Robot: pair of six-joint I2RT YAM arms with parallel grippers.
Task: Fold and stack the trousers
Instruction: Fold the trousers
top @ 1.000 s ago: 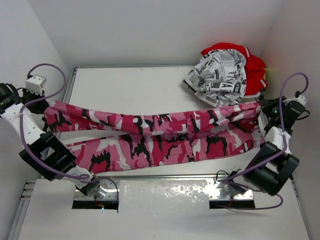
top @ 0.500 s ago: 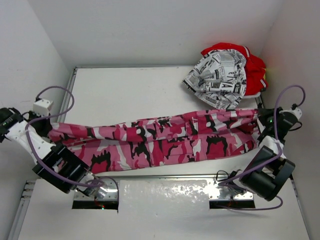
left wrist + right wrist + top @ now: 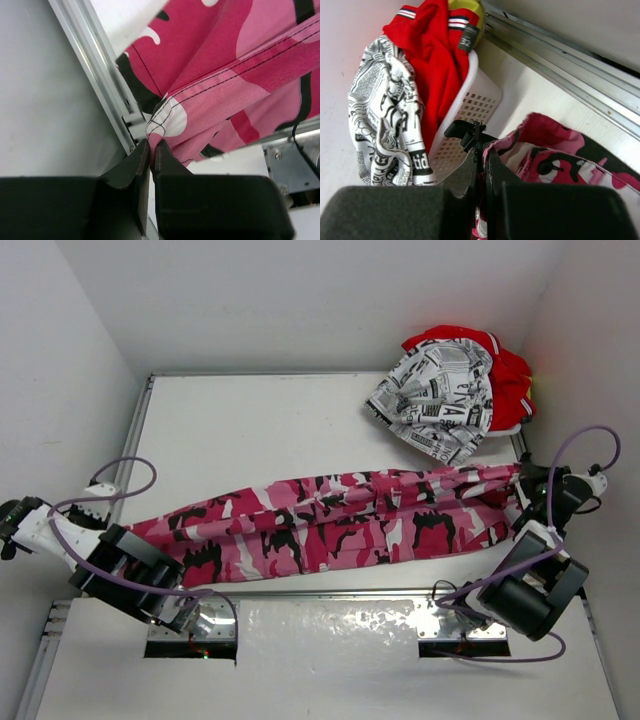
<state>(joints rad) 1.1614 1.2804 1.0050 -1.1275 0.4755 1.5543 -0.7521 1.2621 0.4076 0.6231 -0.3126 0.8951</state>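
The camouflage trousers (image 3: 330, 525) lie stretched across the near part of the table, doubled lengthwise, slanting from near left to farther right. My left gripper (image 3: 122, 532) is shut on their left end at the table's left rail; the left wrist view shows the jaws (image 3: 151, 143) pinching a stitched hem of the cloth (image 3: 235, 65). My right gripper (image 3: 522, 483) is shut on the right end, and the right wrist view shows it (image 3: 482, 150) pinching the pink edge (image 3: 555, 160). The newsprint trousers (image 3: 440, 395) and the red trousers (image 3: 510, 375) lie heaped at the far right.
A white perforated basket (image 3: 470, 105) holds the newsprint trousers (image 3: 380, 115) and the red trousers (image 3: 435, 65), just beyond my right gripper. Metal rails (image 3: 95, 65) edge the table. White walls stand close on the left, back and right.
Both grippers have come nearer and lower with the trousers. The left end moved down and nearer to the rail. The upper fold now lies on the lower one.
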